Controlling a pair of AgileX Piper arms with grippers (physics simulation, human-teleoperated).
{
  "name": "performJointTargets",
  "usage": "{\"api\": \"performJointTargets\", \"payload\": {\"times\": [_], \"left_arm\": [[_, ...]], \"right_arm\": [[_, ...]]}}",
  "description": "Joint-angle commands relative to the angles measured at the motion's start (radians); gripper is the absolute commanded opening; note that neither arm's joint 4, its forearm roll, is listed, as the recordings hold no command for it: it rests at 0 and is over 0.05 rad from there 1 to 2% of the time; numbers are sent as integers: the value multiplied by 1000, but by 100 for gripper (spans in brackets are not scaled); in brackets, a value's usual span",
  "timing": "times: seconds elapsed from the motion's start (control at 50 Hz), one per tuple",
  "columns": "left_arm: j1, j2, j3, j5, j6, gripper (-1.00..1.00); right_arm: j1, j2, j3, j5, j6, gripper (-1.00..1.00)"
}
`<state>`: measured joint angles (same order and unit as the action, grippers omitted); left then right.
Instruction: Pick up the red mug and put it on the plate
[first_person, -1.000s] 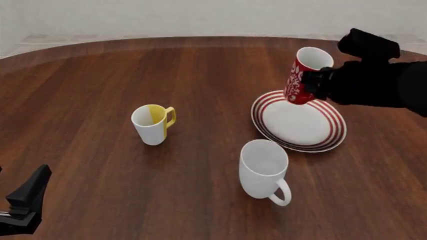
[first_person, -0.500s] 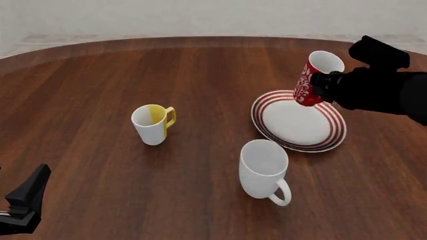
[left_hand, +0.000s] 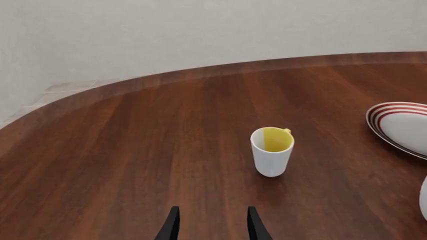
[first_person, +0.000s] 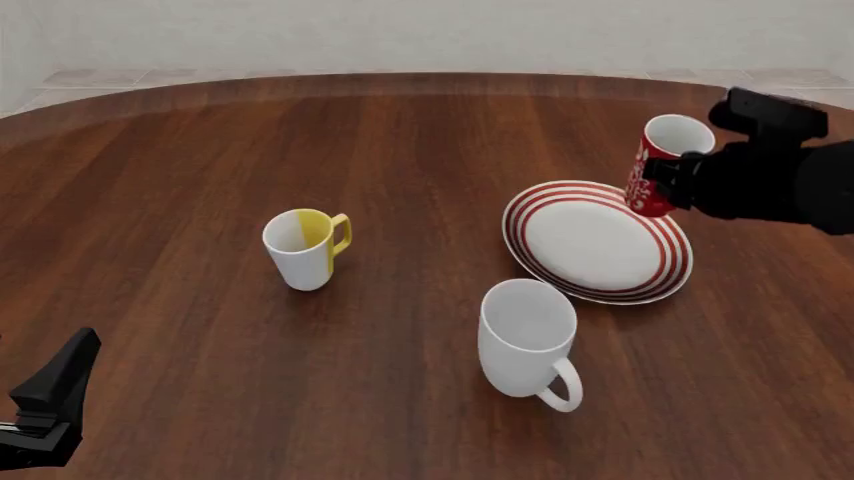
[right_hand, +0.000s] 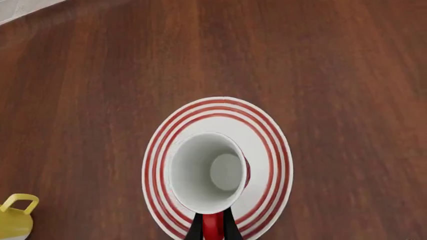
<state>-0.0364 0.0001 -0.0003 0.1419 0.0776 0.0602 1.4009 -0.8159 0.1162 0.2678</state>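
Note:
The red mug (first_person: 657, 165), white inside, hangs nearly upright in the air above the far right rim of the plate (first_person: 534, 212). My right gripper (first_person: 671, 182) is shut on it from the right. The right wrist view looks down into the red mug (right_hand: 205, 172) with the striped plate (right_hand: 277, 150) under and around it. There my right gripper (right_hand: 213, 227) pinches a red part of the mug's side. My left gripper (first_person: 51, 400) rests low at the near left, far from both. In its own view the left gripper (left_hand: 212, 227) is open and holds nothing.
A white-and-yellow mug (first_person: 304, 250) stands left of the plate. It also shows as the white-and-yellow mug (left_hand: 271, 150) ahead of my left gripper. A large white mug (first_person: 530, 340) stands just in front of the plate. The round wooden table's far edge (first_person: 400, 78) runs along the back.
My right gripper has carried the red mug rightward, from over the plate's far side to its far right rim. The mug has tipped more upright. The left arm has not moved.

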Motion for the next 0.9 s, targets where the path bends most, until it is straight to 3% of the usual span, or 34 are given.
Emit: {"api": "performJointTargets", "payload": {"times": [0.02, 0.18, 0.22, 0.34, 0.46, 0.5, 0.72, 0.82, 0.9], "left_arm": [[2, 0, 0, 2, 0, 100], [0, 0, 0, 4, -2, 100], [0, 0, 0, 6, -2, 100], [1, 0, 0, 7, -1, 100], [2, 0, 0, 8, -3, 100], [4, 0, 0, 8, -1, 100], [4, 0, 0, 7, 3, 100], [4, 0, 0, 7, 4, 100], [2, 0, 0, 6, 6, 100]], "right_arm": [[-11, 15, 15, -20, -20, -100], [-11, 36, 33, -47, -44, -100], [-32, 39, 28, -48, -91, -100], [-20, 34, 37, -55, -87, -100], [10, 51, 44, -68, -9, -100], [7, 56, 47, -74, -16, -100], [97, 33, 85, -98, 61, -100], [147, 17, 113, -124, 132, -100], [158, 10, 117, -125, 138, -100]]}}
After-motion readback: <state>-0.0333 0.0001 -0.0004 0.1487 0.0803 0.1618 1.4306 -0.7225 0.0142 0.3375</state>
